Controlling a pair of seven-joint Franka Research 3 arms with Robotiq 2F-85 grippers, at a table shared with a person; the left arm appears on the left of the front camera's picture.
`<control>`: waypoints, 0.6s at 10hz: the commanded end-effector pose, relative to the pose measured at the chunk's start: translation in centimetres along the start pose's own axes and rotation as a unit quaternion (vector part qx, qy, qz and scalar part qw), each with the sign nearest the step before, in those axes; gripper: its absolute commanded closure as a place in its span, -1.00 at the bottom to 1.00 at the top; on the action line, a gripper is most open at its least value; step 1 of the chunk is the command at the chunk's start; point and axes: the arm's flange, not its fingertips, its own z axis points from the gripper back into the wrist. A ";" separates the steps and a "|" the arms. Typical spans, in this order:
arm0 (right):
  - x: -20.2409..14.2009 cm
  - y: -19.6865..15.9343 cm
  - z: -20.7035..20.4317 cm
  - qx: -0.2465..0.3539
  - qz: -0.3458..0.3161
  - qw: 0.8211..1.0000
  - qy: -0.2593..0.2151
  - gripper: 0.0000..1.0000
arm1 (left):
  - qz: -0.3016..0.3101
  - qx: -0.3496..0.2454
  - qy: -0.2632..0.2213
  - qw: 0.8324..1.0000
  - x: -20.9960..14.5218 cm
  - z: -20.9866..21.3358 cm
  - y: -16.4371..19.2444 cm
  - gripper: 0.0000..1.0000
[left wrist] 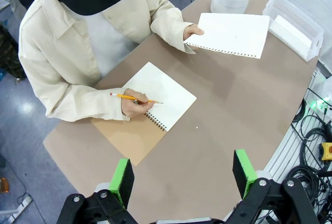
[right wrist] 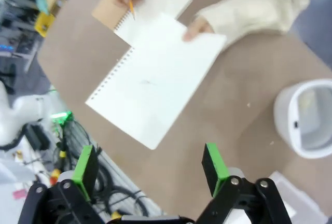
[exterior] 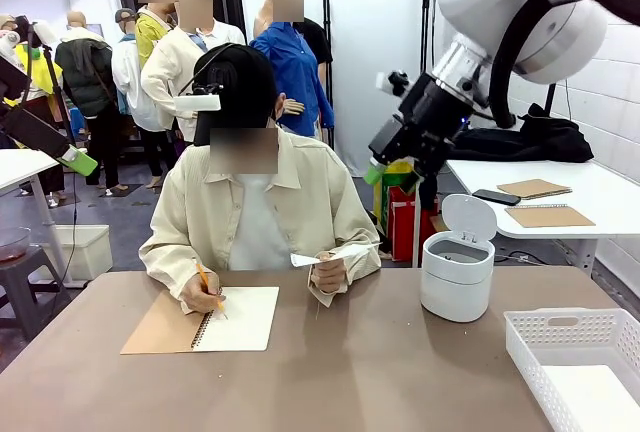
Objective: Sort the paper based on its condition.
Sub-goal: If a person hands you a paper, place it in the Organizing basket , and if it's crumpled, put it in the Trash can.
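Handover looks like the step in hand: a sheet is being offered and neither arm has taken it yet.

Nearest the robot, the left gripper (left wrist: 182,175) hangs above the table (left wrist: 233,115) on the robot's side of the notebook (left wrist: 161,94), jaws wide, holding and touching nothing. The right gripper (right wrist: 149,164) hovers high over the sheet, also spread wide and empty.

To the robot's right of the notebook and well apart from it sits a white basket (exterior: 560,330), with a white bin (exterior: 457,274), lid up, farther back.

The notebook lies open, a pencil (left wrist: 132,98) in the person's hand writing on its page. Just beside it, toward the bin, the person's other hand (left wrist: 193,31) holds the sheet of paper (left wrist: 231,35) by one edge, raised off the table. It looks flat, with a punched edge.

The next move probably calls for the right gripper to descend, pinch the free edge away from the person's fingers, and then choose basket or bin by the sheet's condition.
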 end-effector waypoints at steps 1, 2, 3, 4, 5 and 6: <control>1.1 -1.3 -1.2 0.036 -0.106 0.994 0.017 -1.00 | 0.000 0.000 -0.002 1.000 0.0 0.1 0.0 -1.00; 0.8 -2.6 -2.6 0.055 -0.157 0.986 0.026 -1.00 | 0.000 0.000 -0.002 1.000 0.0 0.1 0.0 -1.00; 0.4 -3.7 -4.3 0.064 -0.181 0.981 0.037 -1.00 | 0.000 0.000 -0.002 1.000 0.0 0.1 0.0 -1.00; 0.3 -3.7 -4.9 -0.005 -0.089 0.996 0.018 -1.00 | 0.000 0.000 -0.002 1.000 0.0 0.1 0.0 -1.00; 0.0 -4.1 -3.5 0.035 -0.149 0.987 0.042 -1.00 | 0.000 0.000 -0.002 1.000 0.0 0.1 0.0 -1.00; 0.0 -4.1 -3.5 0.035 -0.149 0.987 0.042 -1.00 | 0.000 0.000 -0.002 1.000 0.0 0.1 0.0 -1.00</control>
